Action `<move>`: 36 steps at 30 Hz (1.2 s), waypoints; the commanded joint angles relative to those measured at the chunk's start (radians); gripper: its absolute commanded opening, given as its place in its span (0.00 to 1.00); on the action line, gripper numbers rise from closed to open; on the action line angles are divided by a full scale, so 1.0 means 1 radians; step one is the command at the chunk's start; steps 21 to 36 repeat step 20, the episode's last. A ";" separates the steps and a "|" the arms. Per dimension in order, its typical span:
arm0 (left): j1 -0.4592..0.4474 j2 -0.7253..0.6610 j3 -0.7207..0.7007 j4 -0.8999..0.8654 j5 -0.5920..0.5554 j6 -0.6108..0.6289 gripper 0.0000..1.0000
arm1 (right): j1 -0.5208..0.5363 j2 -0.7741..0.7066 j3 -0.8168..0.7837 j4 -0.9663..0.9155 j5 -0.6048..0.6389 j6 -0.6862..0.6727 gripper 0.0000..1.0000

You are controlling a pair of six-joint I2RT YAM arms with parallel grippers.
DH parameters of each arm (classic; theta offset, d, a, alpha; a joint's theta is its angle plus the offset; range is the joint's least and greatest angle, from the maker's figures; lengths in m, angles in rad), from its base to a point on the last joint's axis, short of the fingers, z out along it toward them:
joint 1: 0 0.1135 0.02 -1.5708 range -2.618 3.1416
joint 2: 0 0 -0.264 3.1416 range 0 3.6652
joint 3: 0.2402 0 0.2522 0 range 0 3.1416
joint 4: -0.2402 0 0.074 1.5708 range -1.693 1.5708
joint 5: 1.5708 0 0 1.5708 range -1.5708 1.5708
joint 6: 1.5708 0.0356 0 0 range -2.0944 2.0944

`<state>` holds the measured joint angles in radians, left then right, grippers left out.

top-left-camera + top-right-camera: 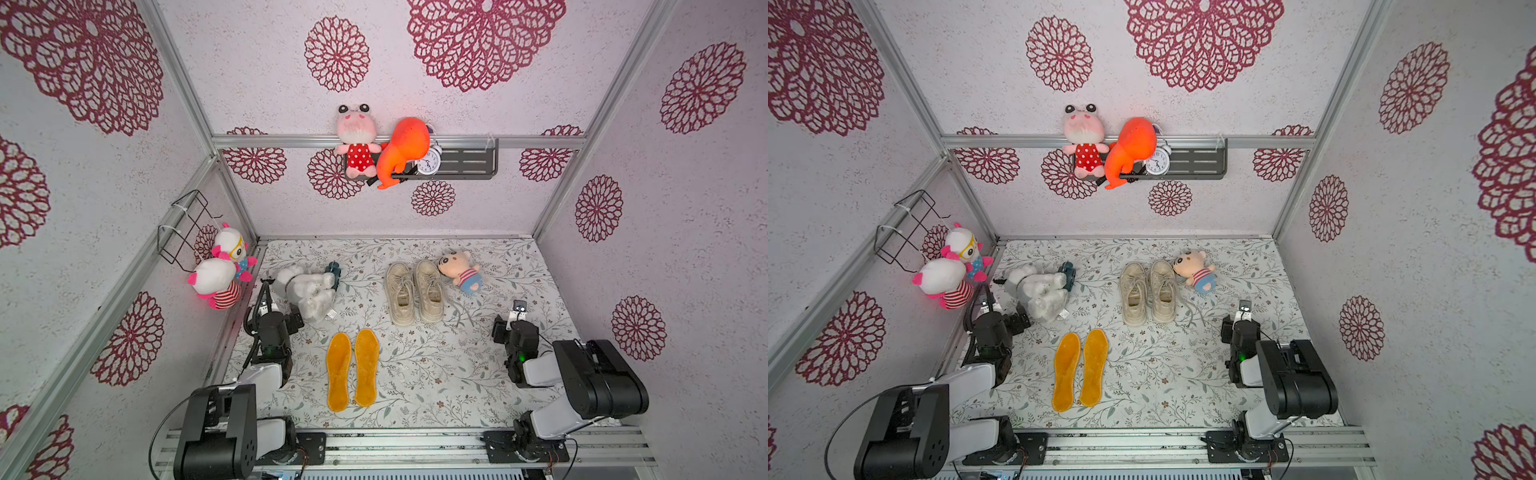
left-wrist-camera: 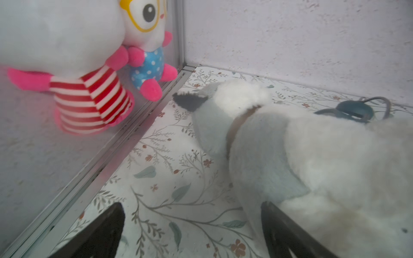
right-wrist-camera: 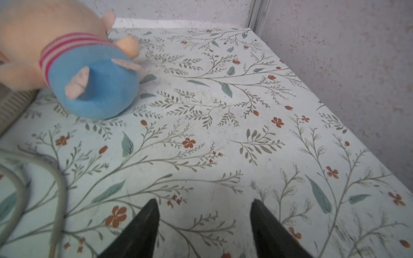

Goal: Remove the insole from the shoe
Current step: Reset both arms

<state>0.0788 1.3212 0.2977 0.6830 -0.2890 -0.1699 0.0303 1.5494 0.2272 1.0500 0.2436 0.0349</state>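
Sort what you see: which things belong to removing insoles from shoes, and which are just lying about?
Belongs to the job: beige shoes, orange insoles lying outside them.
Just lying about: white plush dog, striped doll, two wall plushies, pink frog toy, orange toy, alarm clock.

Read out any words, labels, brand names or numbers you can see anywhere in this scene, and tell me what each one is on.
Nothing here can be quoted with confidence.
On the alarm clock on the wall shelf: dial numerals, too small to read.
On the white plush dog: a small tag, too small to read.
On the shoes and the insoles: no lettering visible.
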 commanded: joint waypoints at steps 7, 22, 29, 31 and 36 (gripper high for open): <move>0.019 0.242 0.114 0.242 -0.031 0.021 0.98 | -0.013 -0.016 0.032 0.135 -0.046 -0.007 0.99; 0.019 0.233 0.103 0.233 -0.117 -0.016 0.98 | -0.005 -0.017 0.039 0.122 -0.032 -0.016 0.99; 0.019 0.233 0.103 0.233 -0.117 -0.016 0.98 | -0.005 -0.017 0.039 0.122 -0.032 -0.016 0.99; 0.019 0.233 0.103 0.233 -0.117 -0.016 0.98 | -0.005 -0.017 0.039 0.122 -0.032 -0.016 0.99; 0.019 0.233 0.103 0.233 -0.117 -0.016 0.98 | -0.005 -0.017 0.039 0.122 -0.032 -0.016 0.99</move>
